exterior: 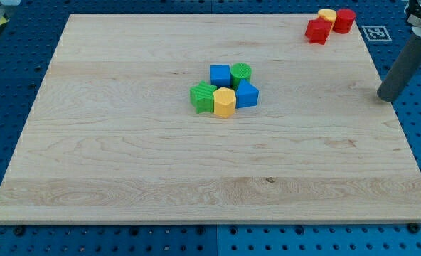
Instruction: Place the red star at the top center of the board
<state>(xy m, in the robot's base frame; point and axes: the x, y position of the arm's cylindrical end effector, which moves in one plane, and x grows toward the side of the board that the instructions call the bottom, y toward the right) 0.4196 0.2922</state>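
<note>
The red star (318, 30) lies near the board's top right corner. It touches a yellow block (327, 16), and a red cylinder (344, 20) sits just right of that. My tip (387, 97) is at the board's right edge, below and to the right of the red star and well apart from it. The rod slants up towards the view's right.
The wooden board (125, 163) fills most of the view. A cluster sits at its centre: a blue cube (220, 75), a green cylinder (242, 72), a second blue block (247, 94), a green star (203, 97) and a yellow hexagon (225, 102). A marker tag (373, 32) lies beyond the top right corner.
</note>
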